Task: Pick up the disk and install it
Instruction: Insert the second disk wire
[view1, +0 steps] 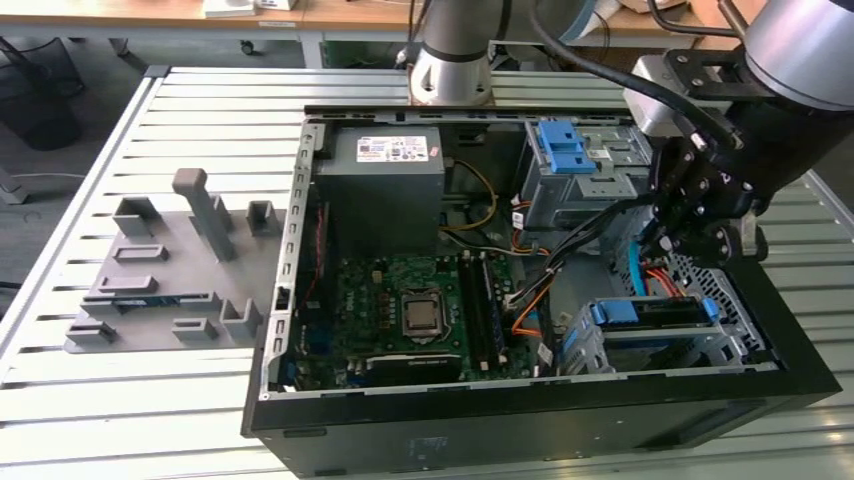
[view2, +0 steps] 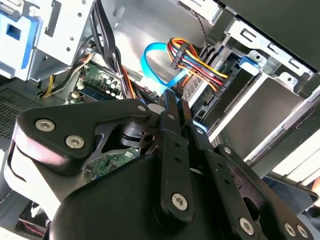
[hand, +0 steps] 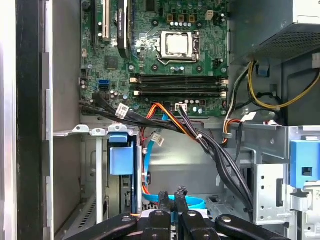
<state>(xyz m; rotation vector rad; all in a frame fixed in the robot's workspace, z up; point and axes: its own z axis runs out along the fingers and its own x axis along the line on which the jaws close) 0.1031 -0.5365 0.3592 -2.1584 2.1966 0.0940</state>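
Open computer case (view1: 534, 420) lies on the slatted bench (view1: 80, 400). The disk (view1: 650, 312), in its blue carrier, is seated in the drive cage at the case's near corner on the exterior view's right. The hand (view1: 681, 240) hovers just above it, fingers (hand: 171, 200) nearly closed, holding the blue cable.

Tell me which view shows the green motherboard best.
The first wrist view: the green motherboard faces the camera, close and nearly whole. The exterior view shows it slanted and farther off; the second wrist view shows a small patch behind black cables.
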